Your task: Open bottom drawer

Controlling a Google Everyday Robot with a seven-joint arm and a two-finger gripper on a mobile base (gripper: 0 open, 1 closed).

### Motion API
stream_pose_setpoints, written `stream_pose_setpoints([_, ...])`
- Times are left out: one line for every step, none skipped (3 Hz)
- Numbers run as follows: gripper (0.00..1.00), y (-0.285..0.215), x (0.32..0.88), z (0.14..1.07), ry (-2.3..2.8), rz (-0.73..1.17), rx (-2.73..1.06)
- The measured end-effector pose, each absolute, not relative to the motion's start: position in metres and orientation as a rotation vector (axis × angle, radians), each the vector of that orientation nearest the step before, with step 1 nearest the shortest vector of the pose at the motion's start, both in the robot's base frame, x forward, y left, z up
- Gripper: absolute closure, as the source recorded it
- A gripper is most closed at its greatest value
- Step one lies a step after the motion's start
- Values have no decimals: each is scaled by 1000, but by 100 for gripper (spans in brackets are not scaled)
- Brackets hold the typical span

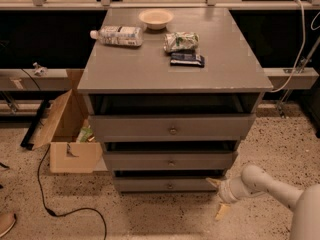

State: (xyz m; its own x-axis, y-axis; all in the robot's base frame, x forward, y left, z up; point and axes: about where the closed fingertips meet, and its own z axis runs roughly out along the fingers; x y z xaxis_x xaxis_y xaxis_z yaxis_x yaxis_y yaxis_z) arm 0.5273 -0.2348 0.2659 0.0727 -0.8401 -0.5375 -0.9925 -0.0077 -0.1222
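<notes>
- Camera view: I am logging the grey wooden bottom drawer (pixel 145 185), sitting lowest of three in the grey flat-topped cabinet (pixel 150 69), with its small round knob (pixel 170 186) at centre.
- The tan-fingered two-finger gripper (pixel 218 197) is hanging low, just beside the drawer's right end, fingers spread and holding nothing.
- Step: I am judging this to be the approach, with the drawer not yet pulled.
- Next: I am expecting to need a move left onto the knob, a close, then a straight pull.

bench (pixel 150 69): grey painted wood, matt
bottom drawer (pixel 145 185): same matt grey wood
hand (pixel 218 198): smooth off-white plastic shell, tan jaws apart, below bench's front-right corner
bowl (pixel 156 18): glossy cream, back edge
box (pixel 75 156): matt brown cardboard
</notes>
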Motion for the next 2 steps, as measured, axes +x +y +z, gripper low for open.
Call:
stream_pose_setpoints([0,-244,549,236,1820,331,-1924])
stream_pose_setpoints([0,-246,563,223,1822,275,-1937])
